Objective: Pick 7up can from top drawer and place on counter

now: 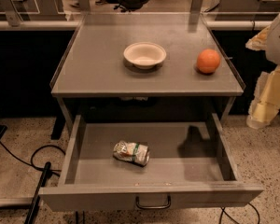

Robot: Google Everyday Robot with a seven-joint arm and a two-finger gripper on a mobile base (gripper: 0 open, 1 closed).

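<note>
Next: 7up can [131,153] in top drawer [186,169] is to be grasped.
Gripper [265,101] (rt edge, open) is best lowered across can's width.

no legible text — 7up can [131,153] label unreadable; gripper [267,99] at right edge

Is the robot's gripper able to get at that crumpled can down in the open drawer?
Probably yes. The top drawer is pulled out, and the 7up can lies alone on its floor with nothing above it. The gripper hangs outside the drawer, at the picture's right, so it must cross the side wall.
</note>
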